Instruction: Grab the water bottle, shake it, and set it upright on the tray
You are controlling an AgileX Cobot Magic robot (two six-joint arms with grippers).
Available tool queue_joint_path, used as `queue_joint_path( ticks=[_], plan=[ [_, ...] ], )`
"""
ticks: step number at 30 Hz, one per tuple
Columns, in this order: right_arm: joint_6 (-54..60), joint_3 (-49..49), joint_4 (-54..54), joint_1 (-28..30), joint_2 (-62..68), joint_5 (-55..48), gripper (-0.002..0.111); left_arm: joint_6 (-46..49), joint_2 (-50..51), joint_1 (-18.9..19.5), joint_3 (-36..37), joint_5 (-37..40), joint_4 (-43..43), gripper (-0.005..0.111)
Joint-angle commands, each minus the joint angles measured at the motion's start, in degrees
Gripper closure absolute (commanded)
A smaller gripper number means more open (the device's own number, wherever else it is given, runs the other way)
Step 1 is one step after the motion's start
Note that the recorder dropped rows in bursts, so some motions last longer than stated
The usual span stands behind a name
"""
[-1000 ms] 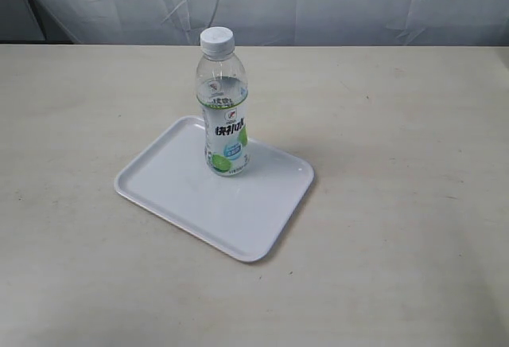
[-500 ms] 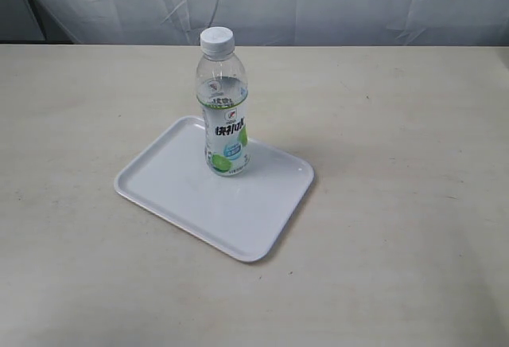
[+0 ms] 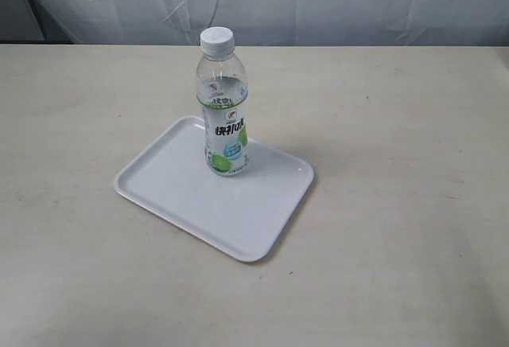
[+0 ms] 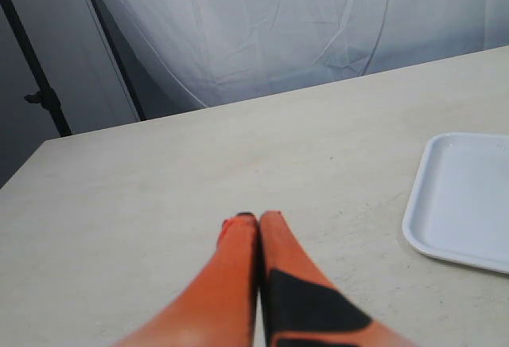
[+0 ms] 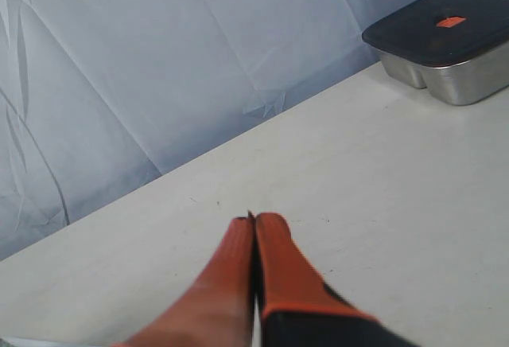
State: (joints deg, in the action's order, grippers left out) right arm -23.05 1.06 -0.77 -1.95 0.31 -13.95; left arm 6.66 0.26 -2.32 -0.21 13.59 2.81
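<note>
The water bottle, clear with a white cap and a white-and-green label, stands upright on the flat white tray near its far edge in the exterior view. Neither arm shows in that view. My left gripper hangs over bare tabletop with its orange fingers pressed together and nothing between them; a corner of the tray lies off to one side of it. Over another bare stretch of table my right gripper is shut as well, also empty. The bottle does not appear in either wrist view.
A metal container with a dark lid stands on the table near the white backdrop curtain in the right wrist view. A dark stand pole rises beyond the table edge in the left wrist view.
</note>
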Motion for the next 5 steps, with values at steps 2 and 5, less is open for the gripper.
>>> queue_joint_path(
  ticks=[2,5],
  plan=[
    [0.14,-0.35,0.25,0.15,-0.31,0.57,0.108,-0.14,-0.26,-0.02,0.21,0.09,-0.26,0.106],
    [0.14,-0.35,0.25,0.15,-0.31,0.57,0.108,-0.14,-0.26,-0.02,0.21,0.09,-0.26,0.106]
  ],
)
